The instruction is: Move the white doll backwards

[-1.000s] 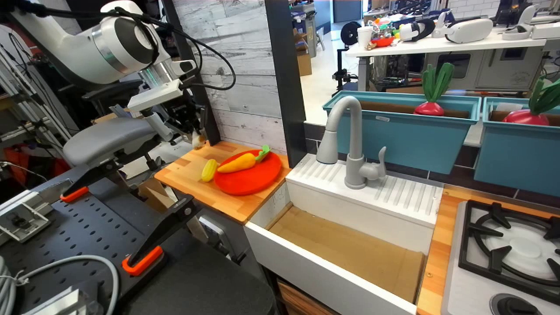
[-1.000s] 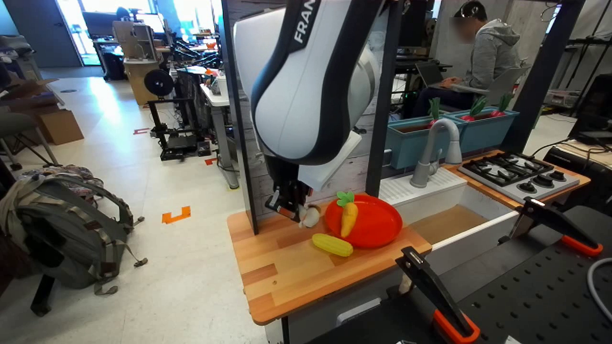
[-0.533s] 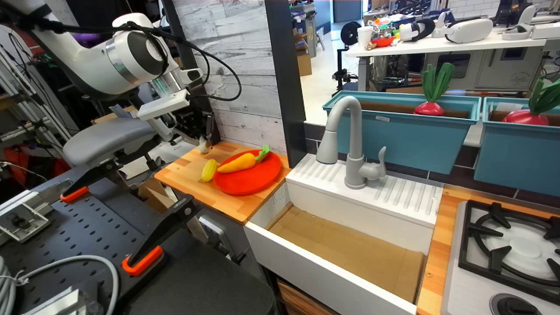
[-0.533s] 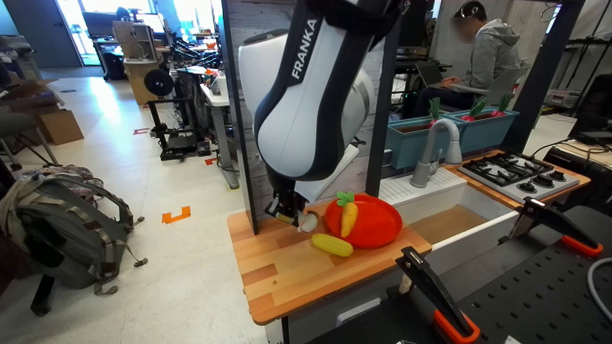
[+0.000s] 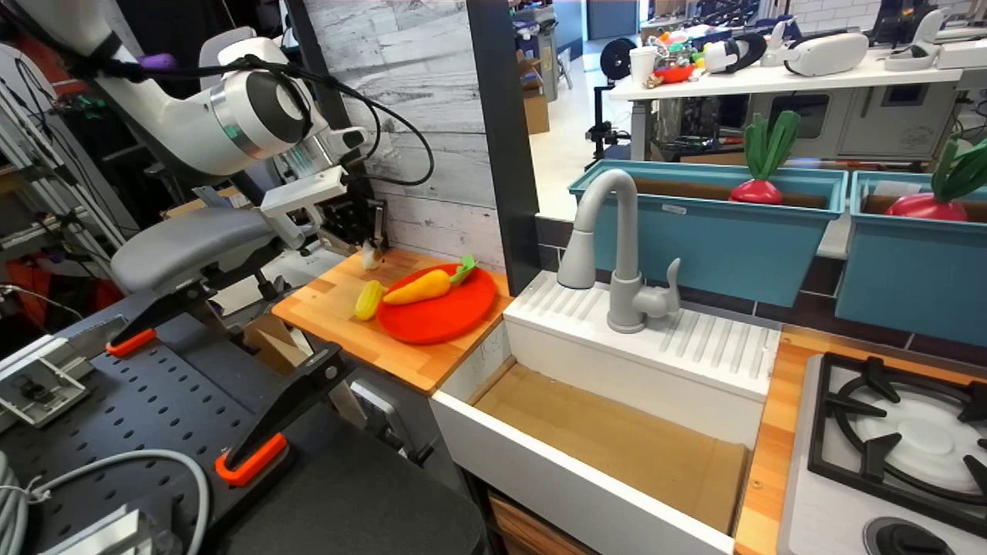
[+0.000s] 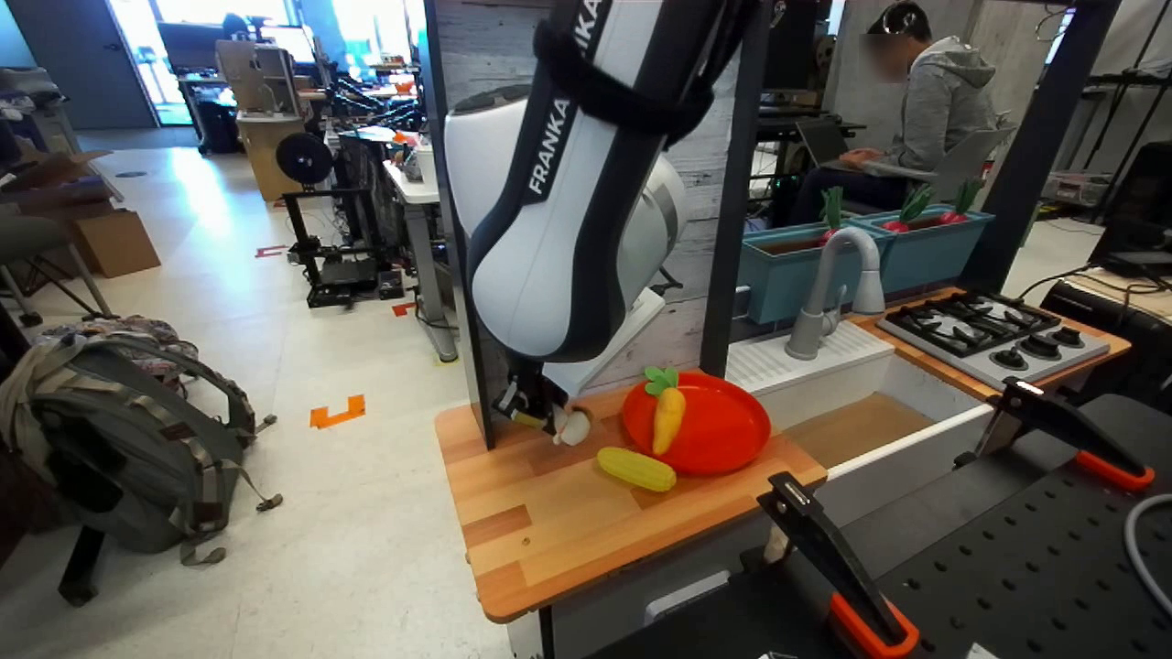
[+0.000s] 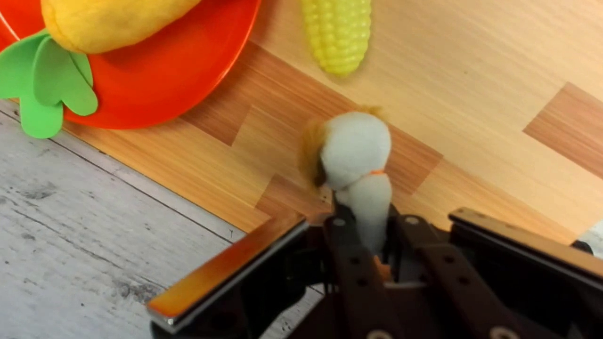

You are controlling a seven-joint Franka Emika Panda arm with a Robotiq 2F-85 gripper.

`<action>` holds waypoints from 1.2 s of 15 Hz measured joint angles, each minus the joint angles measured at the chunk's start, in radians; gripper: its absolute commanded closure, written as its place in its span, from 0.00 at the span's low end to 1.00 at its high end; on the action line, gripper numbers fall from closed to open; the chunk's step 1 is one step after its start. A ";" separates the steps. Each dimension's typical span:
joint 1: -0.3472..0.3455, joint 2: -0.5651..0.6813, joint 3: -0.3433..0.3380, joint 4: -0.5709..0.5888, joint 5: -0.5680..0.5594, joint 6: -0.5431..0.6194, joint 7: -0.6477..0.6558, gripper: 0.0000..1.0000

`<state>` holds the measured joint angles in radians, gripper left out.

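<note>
The white doll (image 7: pixel 358 146) has a round white head with brown fuzz at its side and an orange band at the neck. My gripper (image 7: pixel 368 209) is shut on the doll's body, with the head sticking out past the fingertips. In both exterior views the doll (image 5: pixel 371 258) (image 6: pixel 575 427) hangs from the gripper low over the back left part of the wooden counter (image 6: pixel 549 549), close to the wall panel. I cannot tell whether it touches the counter. The lower end of the doll is partly hidden between the fingers.
A red plate (image 6: pixel 732 430) with an orange carrot (image 6: pixel 669 421) lies beside the doll, and a yellow corn cob (image 6: pixel 636 469) lies in front of it. The grey wall panel (image 5: pixel 432 185) and its dark post (image 6: pixel 458 275) stand close behind the gripper. The sink (image 5: pixel 601 447) adjoins the counter.
My gripper has moved lower with the doll in it, to the right in one exterior view and to the left in another. The plate, carrot and corn have not moved.
</note>
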<state>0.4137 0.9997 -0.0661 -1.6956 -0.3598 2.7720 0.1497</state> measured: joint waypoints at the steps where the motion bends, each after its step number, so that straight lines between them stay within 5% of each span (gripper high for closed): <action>1: 0.000 0.013 0.000 0.013 0.001 -0.003 0.002 0.54; 9: 0.006 0.068 -0.004 0.067 0.002 -0.006 0.010 0.00; 18: 0.047 0.006 -0.044 -0.056 -0.005 0.055 0.012 0.00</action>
<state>0.4610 1.0061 -0.1105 -1.7512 -0.3647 2.8271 0.1612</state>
